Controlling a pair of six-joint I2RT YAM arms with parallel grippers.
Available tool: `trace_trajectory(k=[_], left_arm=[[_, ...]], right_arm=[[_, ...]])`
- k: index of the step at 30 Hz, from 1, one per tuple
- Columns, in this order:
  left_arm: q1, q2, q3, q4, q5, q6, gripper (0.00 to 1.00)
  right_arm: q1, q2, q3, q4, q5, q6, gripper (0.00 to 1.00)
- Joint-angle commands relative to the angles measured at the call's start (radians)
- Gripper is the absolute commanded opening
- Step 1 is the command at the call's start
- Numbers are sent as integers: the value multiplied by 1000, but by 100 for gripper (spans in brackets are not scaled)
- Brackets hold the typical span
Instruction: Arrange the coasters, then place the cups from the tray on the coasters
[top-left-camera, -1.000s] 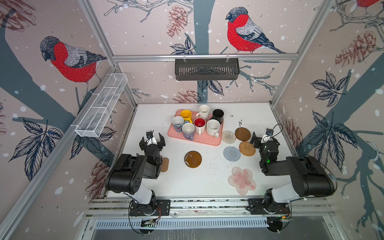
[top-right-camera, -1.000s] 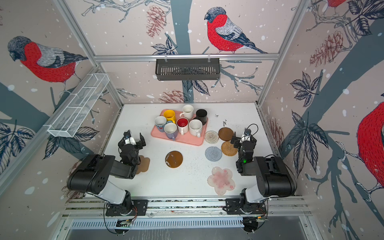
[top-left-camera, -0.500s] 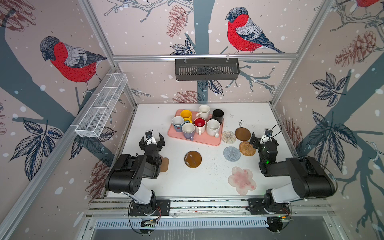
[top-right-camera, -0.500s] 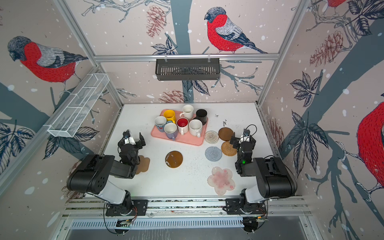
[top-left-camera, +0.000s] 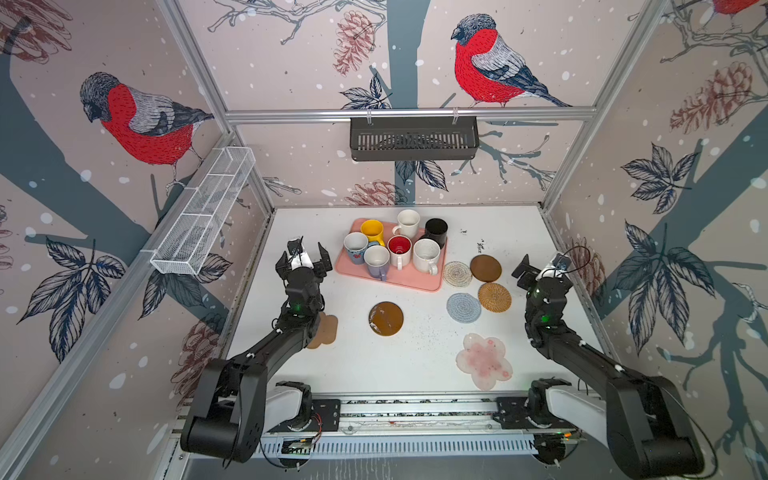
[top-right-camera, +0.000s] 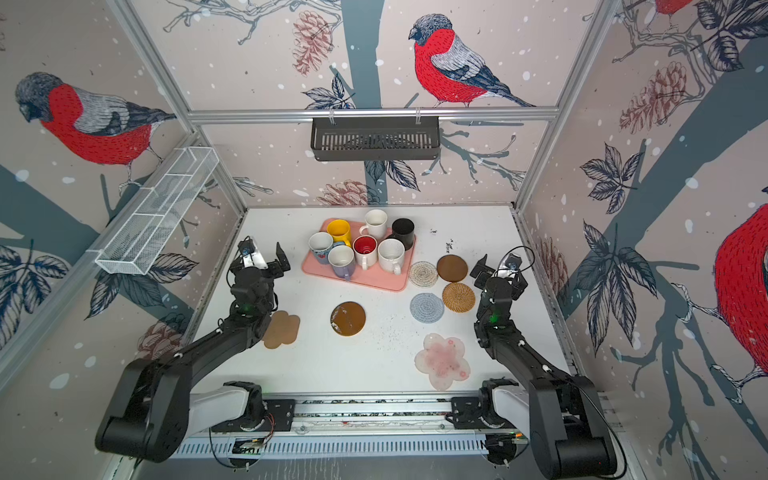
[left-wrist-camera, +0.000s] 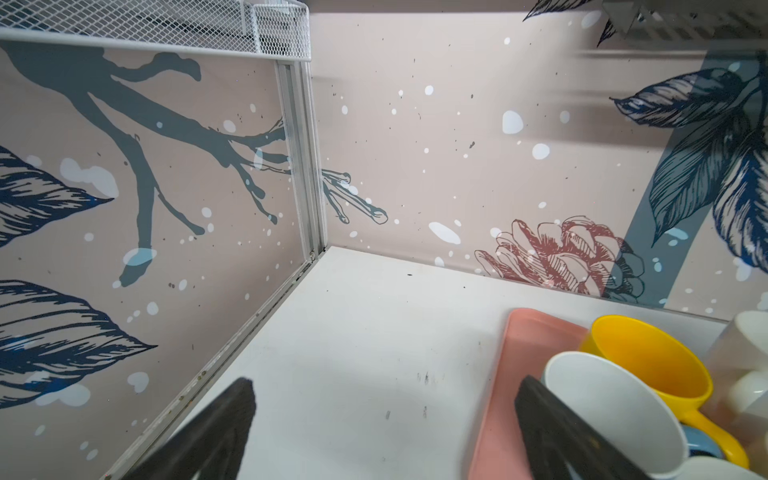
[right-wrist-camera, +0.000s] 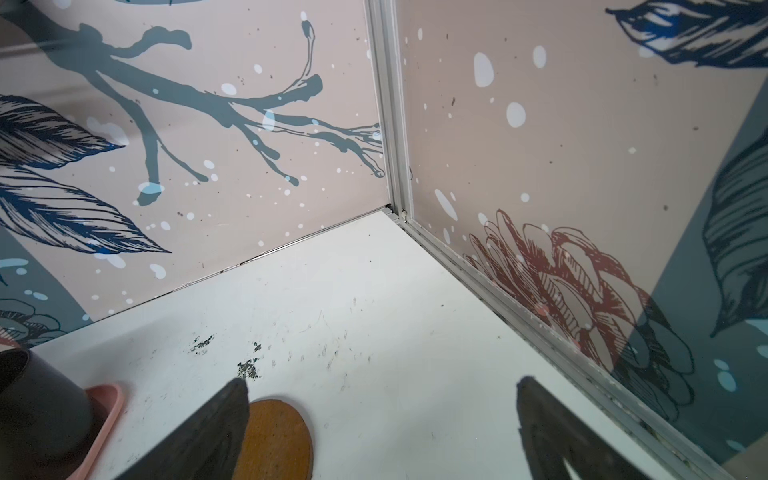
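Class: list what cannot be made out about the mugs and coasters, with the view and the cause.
- Tan coaster: both top views, left arm covers part.
- Black mug: right wrist view, cut by the frame edge.
- Brown coaster: right wrist view, gripper finger hides part.
- Plain white mug: left wrist view, blurred at the edge.

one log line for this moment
left gripper: open, empty | right gripper: open, empty | cups: all on tray | coasters: on table, all bare
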Motion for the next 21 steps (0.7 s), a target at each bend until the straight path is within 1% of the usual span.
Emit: trace_trajectory(k=[1,3,4,7,11,13,16,19,21], left_arm=[[-8,-65,95,-360,79,-66,98],[-10,-95,162,-520,133,-63,98],[-12,-113,189,-589,143,-72,98],[-11,-158,247,-750,173,-110,98],[-13,-191,303,-916,198,-169,98],[-16,-180,350,-1030,167,-222,97],[-25,-119,442,-1185,193,-251,97],[-39,-97,492,-1264,219,-269,97],[-41,-83,517,-1301,246,-278,96]], right_arm=[[10,-26,58,-174,-35,141,100],[37,-35,100,-250,-66,154,100],[57,-47,113,-280,-61,159,99],[120,-113,104,-310,-68,171,99],[192,-204,92,-367,-86,180,100],[216,-249,93,-408,-111,182,100],[239,-318,78,-437,-135,192,99],[246,-367,60,-425,-206,237,98],[260,-373,49,-410,-265,270,97]])
